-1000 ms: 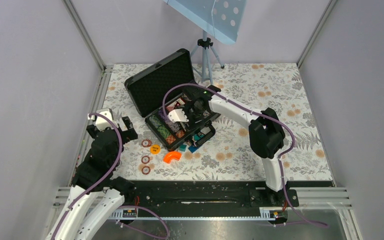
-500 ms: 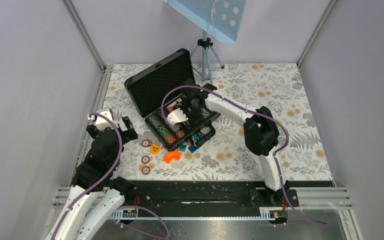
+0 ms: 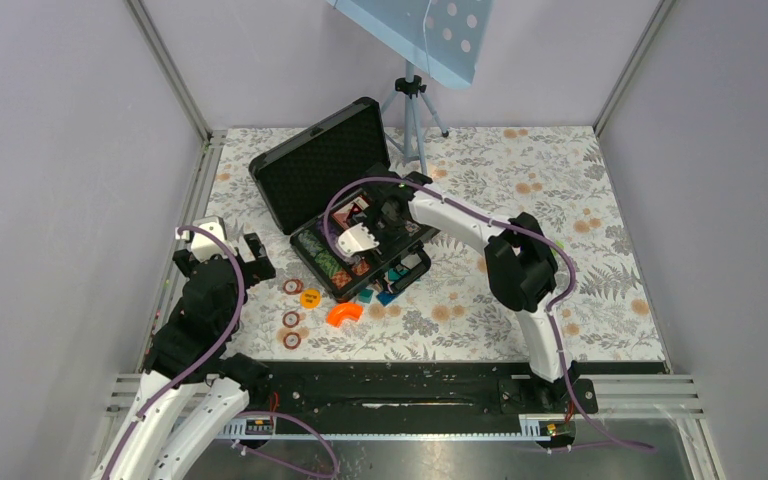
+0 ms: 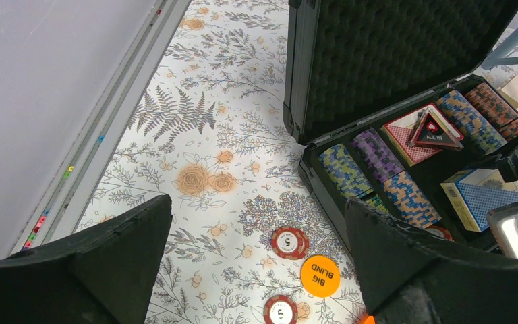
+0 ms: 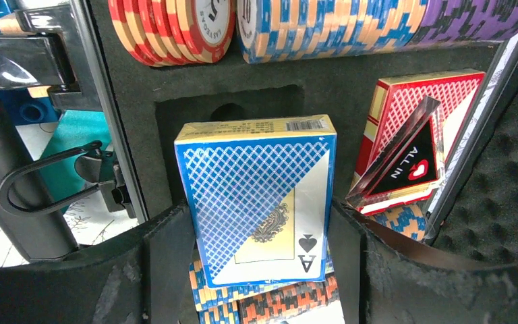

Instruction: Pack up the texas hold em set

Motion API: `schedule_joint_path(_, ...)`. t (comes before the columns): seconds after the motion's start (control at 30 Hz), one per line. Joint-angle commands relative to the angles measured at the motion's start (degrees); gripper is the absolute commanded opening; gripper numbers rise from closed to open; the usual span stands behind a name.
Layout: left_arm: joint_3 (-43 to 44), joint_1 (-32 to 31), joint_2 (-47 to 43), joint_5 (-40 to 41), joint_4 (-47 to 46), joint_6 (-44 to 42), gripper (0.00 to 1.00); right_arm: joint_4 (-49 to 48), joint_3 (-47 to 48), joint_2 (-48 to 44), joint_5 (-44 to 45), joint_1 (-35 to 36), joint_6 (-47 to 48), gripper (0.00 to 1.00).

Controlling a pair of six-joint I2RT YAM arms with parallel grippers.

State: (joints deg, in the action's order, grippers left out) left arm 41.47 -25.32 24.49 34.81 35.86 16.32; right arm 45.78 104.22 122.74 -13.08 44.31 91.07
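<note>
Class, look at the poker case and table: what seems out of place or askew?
Three loose chips and the BIG BLIND button lie on the table outside the case. Inside, the ALL IN marker leans askew on the red deck; the right gripper holds the blue deck out of its foam slot.

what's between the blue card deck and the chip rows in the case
An empty foam slot, dark and bare, lies between the blue deck and the chip rows; the right wrist view shows it.
</note>
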Motion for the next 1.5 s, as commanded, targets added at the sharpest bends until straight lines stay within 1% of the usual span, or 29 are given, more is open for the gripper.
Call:
schedule_joint_path(0.0, -0.4, 0.2, -0.1, 0.8, -3.3, -0.4, 0.99, 1.5, -0.4, 0.2, 2.2, 1.1, 0.6, 0.75)
schedule_joint_path(0.27, -0.5, 0.2, -0.3, 0.6, -3.2, -0.3, 0.99, 1.9, -0.7, 0.5, 2.8, 2.4, 0.4, 0.75)
schedule_joint_path(0.53, -0.5, 0.2, -0.3, 0.5, -3.2, -0.3, 0.99, 3.9, -0.3, 0.7, 1.6, 3.4, -0.4, 0.76)
schedule_joint_path(0.77, -0.5, 0.2, -0.4, 0.4, -3.2, -0.4, 0.99, 4.4, 0.2, 0.7, -0.2, 3.8, -2.7, 0.77)
schedule_joint_path(0.9, -0.5, 0.2, -0.5, 0.4, -3.2, -0.4, 0.99, 6.6, 2.1, 1.4, -1.6, 4.0, -5.4, 0.78)
schedule_joint_path(1.07, -0.5, 0.2, -0.4, 0.1, -3.2, -0.4, 0.99, 7.8, 2.4, 1.9, -1.8, 4.1, -5.4, 0.79)
schedule_joint_path(1.37, -0.6, 0.2, -0.2, 0.0, -3.4, -0.5, 0.99, 7.7, 3.1, 1.4, -1.2, 4.1, -6.0, 0.85)
schedule_joint_path(1.47, -0.6, 0.2, -0.2, -0.1, -3.3, -0.4, 0.99, 7.6, 3.3, 0.4, -2.4, 4.1, -6.6, 0.88)
